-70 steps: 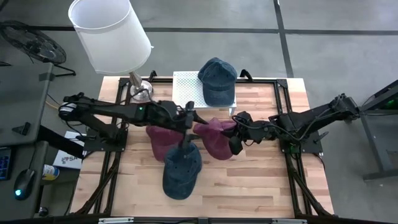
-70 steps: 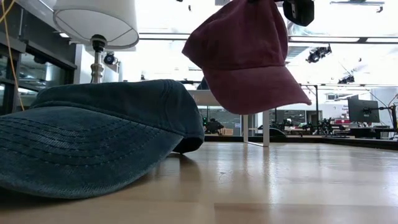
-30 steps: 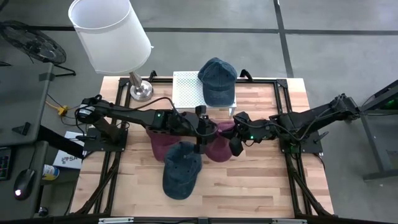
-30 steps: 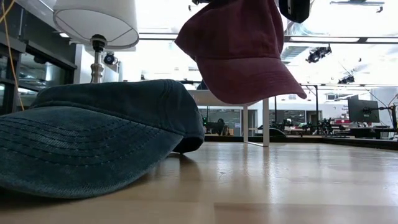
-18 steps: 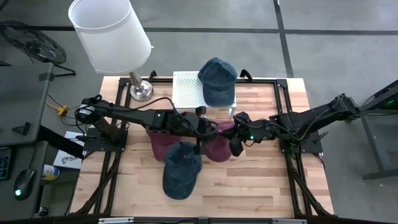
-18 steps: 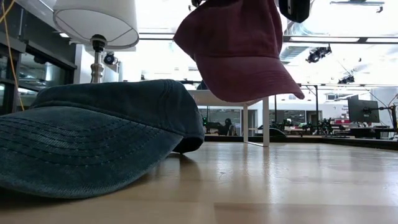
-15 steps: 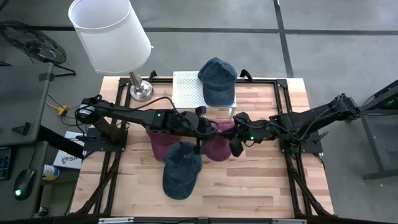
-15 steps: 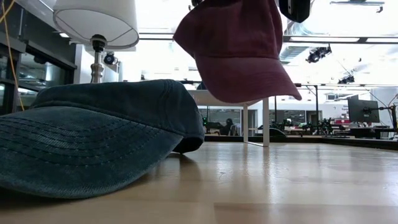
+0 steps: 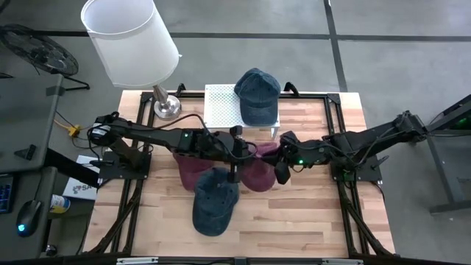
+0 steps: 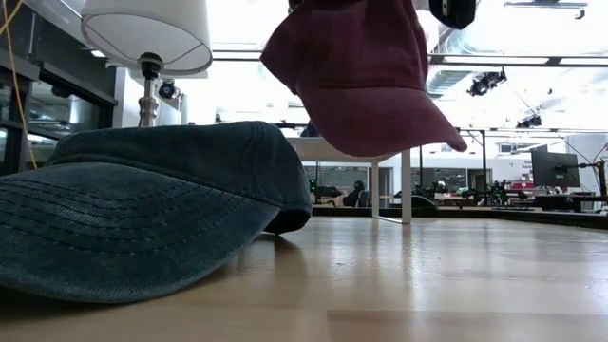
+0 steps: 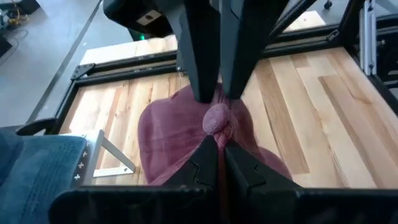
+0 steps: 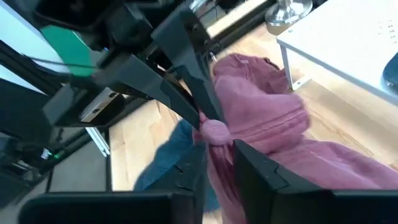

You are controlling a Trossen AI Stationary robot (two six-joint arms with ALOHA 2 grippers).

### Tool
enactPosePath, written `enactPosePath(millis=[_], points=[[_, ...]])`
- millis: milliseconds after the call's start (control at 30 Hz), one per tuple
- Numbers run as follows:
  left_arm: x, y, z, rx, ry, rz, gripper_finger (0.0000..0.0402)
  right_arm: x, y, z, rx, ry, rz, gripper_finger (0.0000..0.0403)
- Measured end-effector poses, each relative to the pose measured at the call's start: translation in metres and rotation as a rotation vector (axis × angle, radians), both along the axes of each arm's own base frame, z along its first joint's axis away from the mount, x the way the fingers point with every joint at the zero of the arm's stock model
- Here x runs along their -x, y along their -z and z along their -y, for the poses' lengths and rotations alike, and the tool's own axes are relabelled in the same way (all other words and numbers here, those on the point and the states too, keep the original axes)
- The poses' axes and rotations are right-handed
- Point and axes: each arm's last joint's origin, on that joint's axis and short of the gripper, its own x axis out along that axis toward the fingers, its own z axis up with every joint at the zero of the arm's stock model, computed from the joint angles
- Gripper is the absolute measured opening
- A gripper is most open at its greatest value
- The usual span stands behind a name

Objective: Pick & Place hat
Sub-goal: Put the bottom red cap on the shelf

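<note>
Maroon hat [image 10: 361,76] aloft, pinched by left gripper [image 11: 216,134], right gripper [image 12: 217,146] loosely astride.

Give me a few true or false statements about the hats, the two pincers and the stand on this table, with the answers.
1. The maroon cloth cap hangs above the wooden table. True.
2. The left pincer is shut on the maroon cap. True.
3. Both blue denim caps lie on the tabletop. False: one blue denim cap sits on the white perforated stand; the other blue cap is on the table.
4. The right pincer is far from the maroon cap. False: its fingers flank the cap's bunched top.
5. The white-shaded lamp lies toppled. False: it stands upright.
</note>
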Motion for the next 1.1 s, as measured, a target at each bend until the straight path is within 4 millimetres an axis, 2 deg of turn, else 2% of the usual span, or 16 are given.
enactPosePath(millis=[200, 533, 900, 1100], points=[[0.013, -0.013, -0.002, 0.002, 0.0, 0.014, 0.0004, 0.016, -0.017, 0.005, -0.003, -0.01, 0.07, 0.0101], [0.037, -0.033, -0.008, -0.042, -0.067, 0.025, 0.0004, 0.036, -0.035, 0.009, 0.041, -0.045, 0.154, 0.0103], [0.06, -0.066, -0.011, -0.027, -0.062, 0.122, 0.0003, 0.031, -0.03, 0.007, 0.113, -0.068, 0.118, 0.0103], [0.069, -0.092, -0.013, -0.117, -0.04, 0.124, 0.0003, 0.026, -0.026, 0.006, 0.122, -0.062, 0.097, 0.0103]])
